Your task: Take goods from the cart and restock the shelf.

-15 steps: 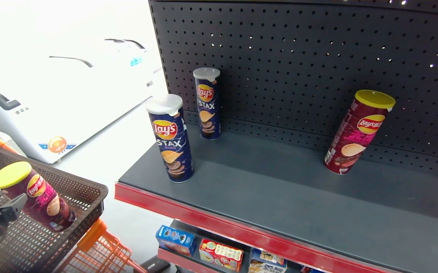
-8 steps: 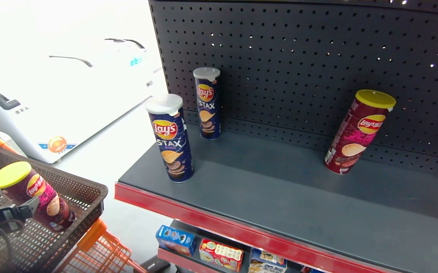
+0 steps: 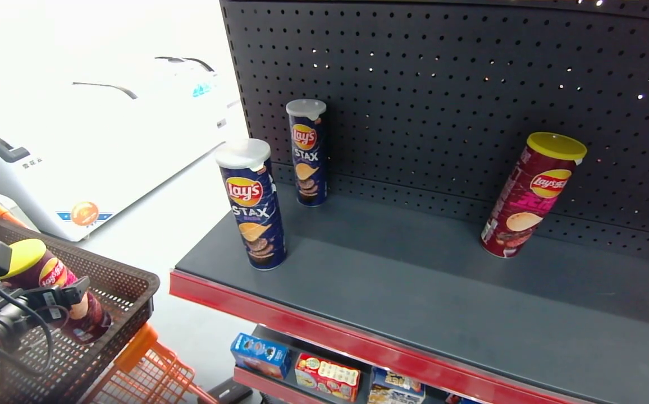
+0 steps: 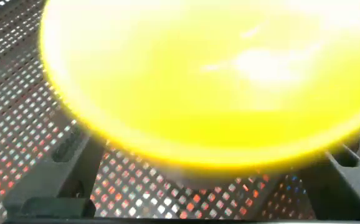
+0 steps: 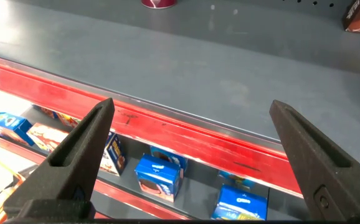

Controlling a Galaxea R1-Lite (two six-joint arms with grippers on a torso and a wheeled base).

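between the spread fingers of the left end effector [image 3: 38, 268], a maroon can [image 3: 55, 274] with a yellow lid [image 4: 198, 81], leaning in the brown basket [image 3: 128, 280] of the orange cart [image 3: 159, 367]. one finger up beside the lid, the other lower down along the can's side. set wide around the can rather than clamped; cannot tell whether either pad touches it.

well off to the right of that end effector and higher, on the grey shelf [image 3: 414, 292], two upright cans with white lids: front blue can [image 3: 252, 207] near the red front edge [image 3: 302, 325], rear blue can [image 3: 306, 154] behind it, close to the perforated back panel [image 3: 442, 84]. farther right again, well apart from both, a second maroon can [image 3: 526, 196] with a yellow lid, near the same panel.

right end effector [image 5: 192, 106] wide apart, holding nothing. hangs out in front of the red front edge and above it. beyond it, the grey shelf top and the base of the second maroon can. below it, under the shelf, blue boxes [image 5: 158, 177] standing in a row.
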